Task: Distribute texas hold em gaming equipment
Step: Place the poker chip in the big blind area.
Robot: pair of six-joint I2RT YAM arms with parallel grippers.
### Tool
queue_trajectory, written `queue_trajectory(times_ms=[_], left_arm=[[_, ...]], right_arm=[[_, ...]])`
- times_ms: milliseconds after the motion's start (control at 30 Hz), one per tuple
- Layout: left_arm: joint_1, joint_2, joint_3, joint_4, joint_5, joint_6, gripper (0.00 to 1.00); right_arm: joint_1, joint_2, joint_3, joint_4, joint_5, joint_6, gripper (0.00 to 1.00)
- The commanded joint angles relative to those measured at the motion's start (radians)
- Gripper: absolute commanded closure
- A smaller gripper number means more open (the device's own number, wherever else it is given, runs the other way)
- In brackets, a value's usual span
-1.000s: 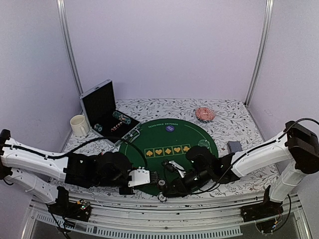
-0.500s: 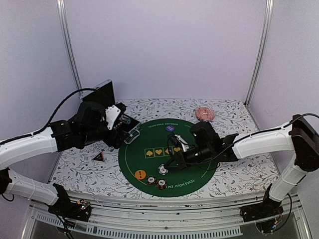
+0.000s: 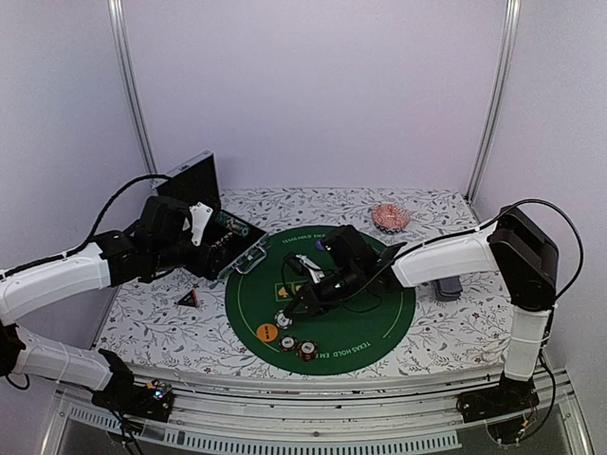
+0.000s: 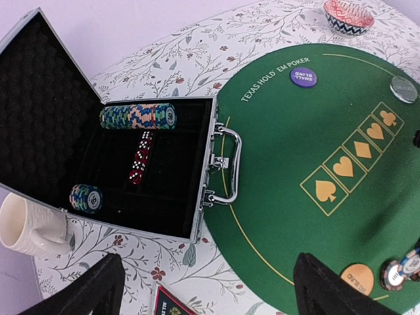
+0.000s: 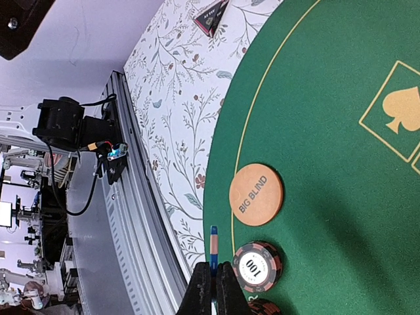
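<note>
**Left jaws wide by the case, right pinching a chip**

From above: the left gripper (image 3: 204, 230) hangs by the open case (image 3: 190, 194) at the table's left rear. The right gripper (image 3: 294, 303) reaches over the front-left part of the green mat (image 3: 379, 313). Near the mat's front edge lie the orange disc (image 3: 268, 332) and two striped chips (image 3: 308, 351). The triangular marker (image 3: 189, 298) sits off the mat to the left and the card deck (image 3: 448, 284) off it to the right.

Left wrist: the fingers (image 4: 92, 289) stand wide apart with nothing between them. The case holds a chip row (image 4: 138, 117) and a short stack (image 4: 85, 197). The purple disc (image 4: 303, 77) and pale disc (image 4: 402, 88) lie on the mat's far side.

Right wrist: the jaws are closed on a held chip (image 5: 213, 244) (only its thin blue-and-peach rim shows). It is near the mat's edge, just beside the chip marked 100 (image 5: 257, 266).
</note>
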Motion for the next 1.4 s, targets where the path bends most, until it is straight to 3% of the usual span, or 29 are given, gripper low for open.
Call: queue_trajectory(times_ms=[0, 233, 433, 967, 1200, 1367], left_arm=[[0.015, -0.002, -0.016, 0.011, 0.017, -0.005, 0.09], [0.017, 0.015, -0.016, 0.011, 0.017, 0.001, 0.08], [0.019, 0.026, -0.014, 0.012, 0.018, 0.004, 0.08], [0.019, 0.031, -0.018, 0.008, 0.004, 0.010, 0.08], [0.019, 0.040, -0.019, 0.008, 0.003, 0.013, 0.08], [0.021, 0.046, -0.019, 0.008, -0.001, 0.013, 0.08]], right_arm=[[-0.025, -0.088, -0.060, -0.012, -0.003, -0.027, 0.98], [-0.046, -0.319, -0.289, -0.043, 0.045, 0.019, 0.97], [-0.047, -0.407, -0.476, 0.006, 0.046, 0.102, 0.98], [-0.046, -0.192, -0.441, 0.117, 0.014, 0.124, 0.97], [-0.047, -0.223, -0.383, -0.072, 0.151, 0.101, 0.79], [-0.046, -0.284, -0.310, -0.251, 0.266, 0.062, 0.52]])
